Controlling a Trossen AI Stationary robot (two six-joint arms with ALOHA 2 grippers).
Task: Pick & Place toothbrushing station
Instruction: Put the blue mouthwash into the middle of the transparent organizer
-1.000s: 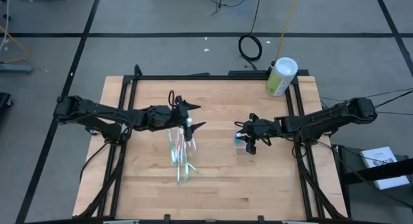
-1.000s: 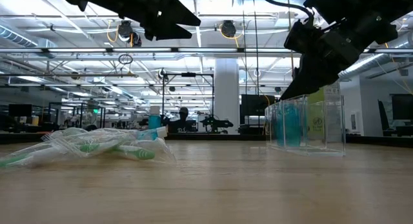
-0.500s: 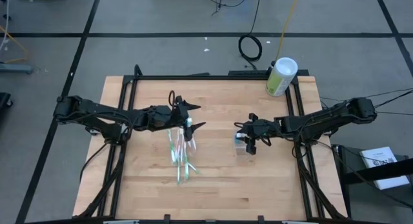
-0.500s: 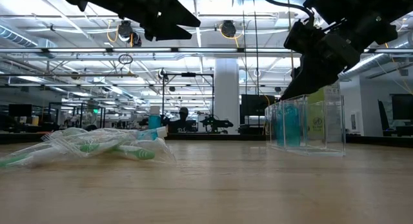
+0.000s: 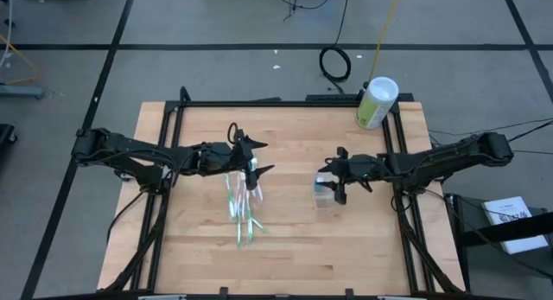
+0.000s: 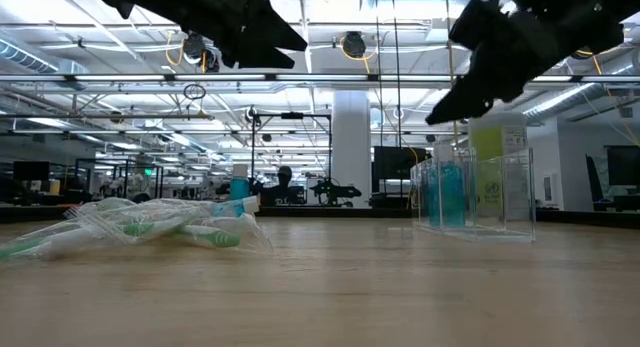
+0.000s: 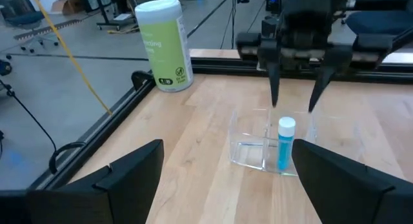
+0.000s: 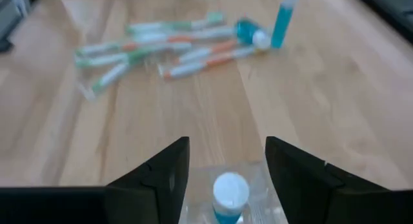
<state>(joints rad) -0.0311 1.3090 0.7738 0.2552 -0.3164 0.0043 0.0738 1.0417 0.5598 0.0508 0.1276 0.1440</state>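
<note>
the small clear square plastic cup stands upright on the light wooden table, and it holds one teal tube with a white cap, standing on end inside it. the right wrist view looks down on that white cap, one tube in the cup and nothing else visible in there.

the right gripper hovers just above the clear cup, fingers spread apart and holding nothing, one finger to each side of the tube's white cap in the left wrist view.

well away from the cup, towards the left arm, lies the loose pile of slim toothbrushes in clear wrappers, white with green, teal and orange-pink parts; they overlap too much for a sure count, though at least five show in the right wrist view. at the end of that pile farthest from the table's front edge a second teal tube stands upright, with a short round teal-and-white piece lying beside it.

the left gripper hangs above that far end of the pile, fingers wide apart and empty.

beyond the cup, on the table's back corner, stands one pale-green canister with a white lid.
</note>
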